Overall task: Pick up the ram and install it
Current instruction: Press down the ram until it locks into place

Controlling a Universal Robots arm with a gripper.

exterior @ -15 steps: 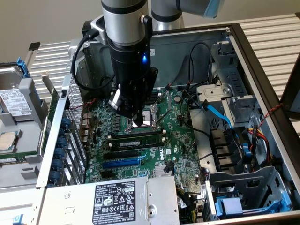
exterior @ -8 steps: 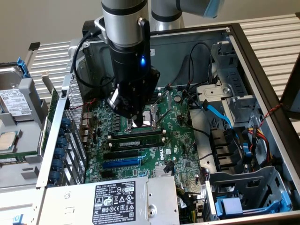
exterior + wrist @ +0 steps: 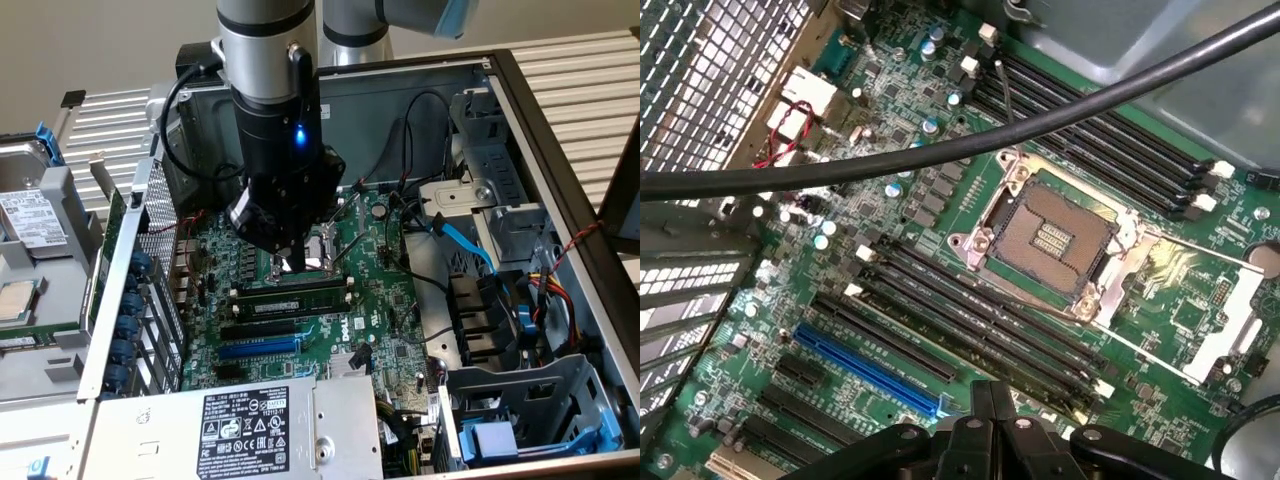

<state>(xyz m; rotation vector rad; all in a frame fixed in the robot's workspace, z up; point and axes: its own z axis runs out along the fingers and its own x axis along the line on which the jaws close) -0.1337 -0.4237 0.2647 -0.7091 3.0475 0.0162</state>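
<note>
The ram (image 3: 285,297) sits in a slot beside the CPU socket (image 3: 322,250).

one ram (image 3: 285,297), one blue slot (image 3: 868,371)

Computer repair workbench, open desktop case (image 3: 560,150), exposed motherboard (image 3: 300,320), loose drives (image 3: 30,215)

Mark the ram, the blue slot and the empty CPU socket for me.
ram (image 3: 285,297): exterior view, mid-length of the stick, seated in a slot.
blue slot (image 3: 868,370): wrist view, middle of the long blue connector.
CPU socket (image 3: 1052,236): wrist view, centre of the open contact field.
</note>
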